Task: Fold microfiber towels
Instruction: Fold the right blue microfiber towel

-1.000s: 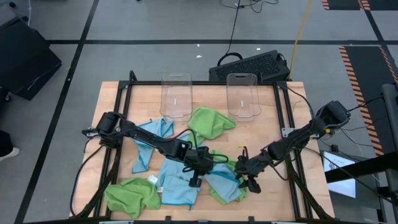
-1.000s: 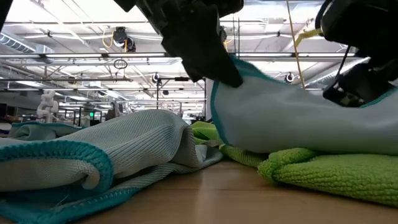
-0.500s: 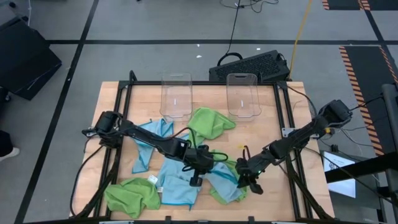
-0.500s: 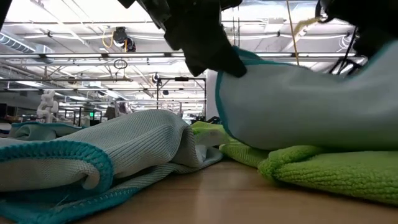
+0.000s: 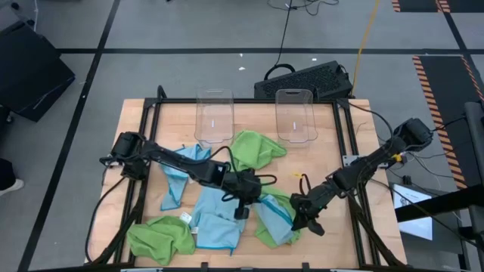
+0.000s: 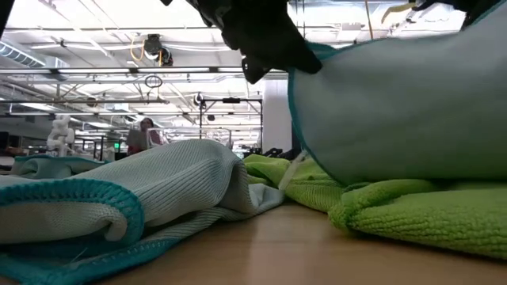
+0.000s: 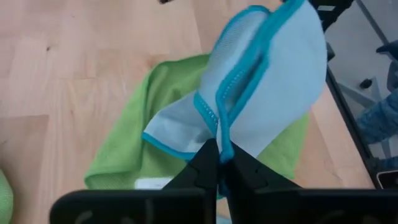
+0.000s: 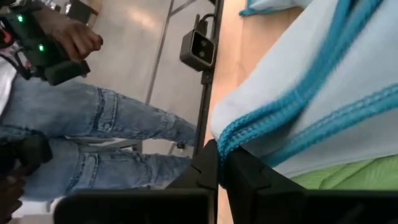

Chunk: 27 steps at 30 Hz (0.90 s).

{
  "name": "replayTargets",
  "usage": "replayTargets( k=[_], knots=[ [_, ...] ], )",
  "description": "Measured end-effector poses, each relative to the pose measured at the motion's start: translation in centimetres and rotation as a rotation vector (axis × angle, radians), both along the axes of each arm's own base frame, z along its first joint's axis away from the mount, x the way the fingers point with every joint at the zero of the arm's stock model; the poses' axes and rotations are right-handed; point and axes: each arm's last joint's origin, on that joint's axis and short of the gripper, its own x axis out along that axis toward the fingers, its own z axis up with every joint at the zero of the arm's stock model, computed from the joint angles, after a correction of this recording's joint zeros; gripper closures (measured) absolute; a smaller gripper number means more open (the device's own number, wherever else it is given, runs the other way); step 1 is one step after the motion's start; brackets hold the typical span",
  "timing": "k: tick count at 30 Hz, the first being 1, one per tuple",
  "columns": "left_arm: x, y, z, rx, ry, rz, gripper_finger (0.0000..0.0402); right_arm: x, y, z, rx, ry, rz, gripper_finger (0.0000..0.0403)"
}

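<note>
A light blue microfiber towel point(image 5: 272, 219) with a teal hem hangs between my two grippers near the table's front, right of centre. Its lower part rests on a lime green towel point(image 5: 281, 202). My left gripper point(image 5: 243, 213) is shut on the towel's left end and my right gripper point(image 5: 296, 222) on its right end. In the low view the blue towel point(image 6: 396, 103) stands raised above the green towel point(image 6: 420, 218). Other towels lie loose: blue point(image 5: 215, 227), green point(image 5: 159, 238), blue point(image 5: 181, 170), green point(image 5: 253, 149). My left gripper pinches the blue towel's teal hem point(image 7: 221, 140) between its two fingers, where two hemmed edges meet. The fingers slant down from the table's left. The towel stands up from the hold, its lower part on the green towel point(image 7: 143, 149). My right gripper pinches the teal hem point(image 8: 225, 144) at the towel's right end between its two fingers, coming from the table's right, slanting down. The cloth spreads away from the fingers toward the other gripper, above the green towel point(image 8: 348, 177).
Two clear plastic bins point(image 5: 214, 117) point(image 5: 295, 115) stand at the table's far edge. A black case point(image 5: 306, 79) lies on the floor behind them. A person in jeans point(image 8: 93, 124) stands beyond the table's front edge, holding a controller.
My right gripper has shut on the blue towel's right end and risen with it. My left gripper has also gone up a little. The towel's upper part is lifted higher and spread between them, while its lower part stays on the green towel.
</note>
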Motion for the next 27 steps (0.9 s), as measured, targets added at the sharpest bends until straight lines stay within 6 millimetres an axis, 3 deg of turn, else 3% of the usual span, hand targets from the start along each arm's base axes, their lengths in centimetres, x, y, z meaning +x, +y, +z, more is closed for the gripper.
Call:
replayTargets(
  k=[6,10,20,27],
  knots=[
    [0.3,0.4,0.2,-0.029,-0.025,-0.014,0.0396,-0.5,0.8,0.0,0.031,0.039,0.001,0.0397],
    [0.4,0.4,0.3,-0.025,-0.041,-0.008,0.0383,-0.7,1.1,-0.2,0.028,0.052,-0.018,0.0397],
    [0.4,0.4,0.3,-0.008,-0.048,-0.002,0.0396,0.1,1.7,-2.0,0.022,0.114,-0.057,0.0394],
    [0.5,0.6,0.4,0.03,-0.069,0.006,0.0378,0.6,2.0,-2.8,0.017,0.116,-0.063,0.0393]
  ],
)
